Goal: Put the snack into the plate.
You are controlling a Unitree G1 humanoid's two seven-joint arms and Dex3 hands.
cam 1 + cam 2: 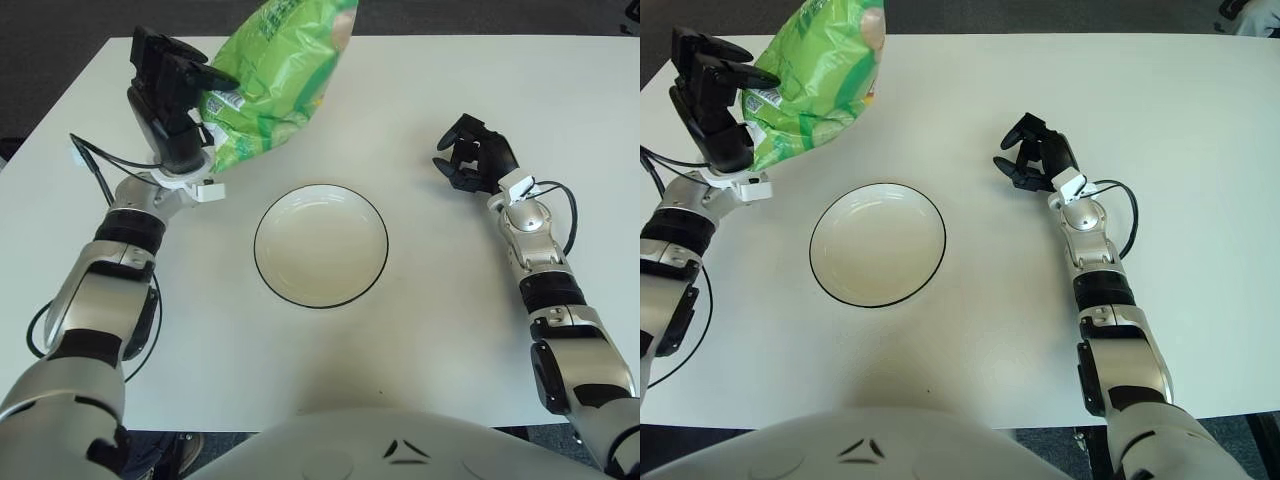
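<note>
Green snack bag point(278, 75); white plate point(320, 245) rimmed black.

Green snack bag point(275, 75) held aloft, seemingly tilted, beside empty plate point(270, 215).

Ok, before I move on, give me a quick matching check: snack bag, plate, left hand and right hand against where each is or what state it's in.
Things:
1. snack bag
2. plate
3. left hand
4. right hand

States:
A. to the right of the plate, holding nothing
B. empty, mid-table
C. green, held up in the air left of and beyond the plate
D. closed on the bag's lower edge

Pairs: 1-C, 2-B, 3-D, 4-A
</note>
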